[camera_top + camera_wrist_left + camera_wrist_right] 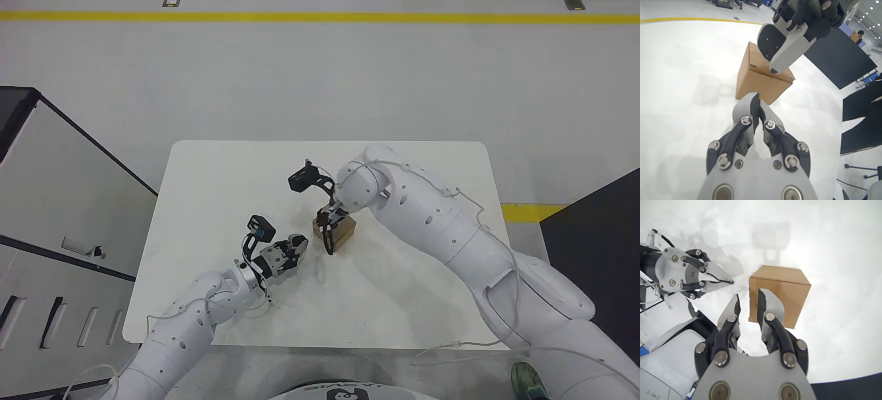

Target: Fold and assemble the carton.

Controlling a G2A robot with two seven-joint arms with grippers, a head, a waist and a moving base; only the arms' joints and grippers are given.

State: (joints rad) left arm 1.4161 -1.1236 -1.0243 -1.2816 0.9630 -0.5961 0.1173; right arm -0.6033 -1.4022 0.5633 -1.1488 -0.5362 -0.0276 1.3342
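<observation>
Landmark: the carton [341, 237] [761, 85] [793, 300], to which all positions below refer.
Count of cartons: one.
Carton condition: a brown cardboard cube standing upright. Every face in view is closed. Small tab slits show along one top edge in the left wrist view.
Carton location: it stands on the white table [420, 290], well in from every table edge in the top view.
Count of tables: one, directly beneath the carton.
Count of grippers: two.
Right gripper [327, 222] [771, 65] [748, 292]: directly over the carton, coming down onto it from above.
Right gripper state: the jaws stand a narrow way apart and nothing is clamped between them.
Right gripper fingers [770, 306]: two. One overlaps the carton's top face. The other hangs just off the carton's top slit edge, so that edge lies in line with the gap between them.
Right gripper contact: in the left wrist view one fingertip meets the carton's top face close to the slit edge. How firmly it presses cannot be told.
Left gripper [297, 244] [756, 94] [731, 282]: low over the table, just beside the carton on the robot's left side, with its tips aimed at a side face.
Left gripper state: the jaws are pressed together to a point and hold nothing.
Left gripper contact: none. The right wrist view shows a clear gap between its tips and the carton.
Count of cabinets: one grey cabinet [50, 200], well apart from the carton and beyond the table's edge on the robot's left.
</observation>
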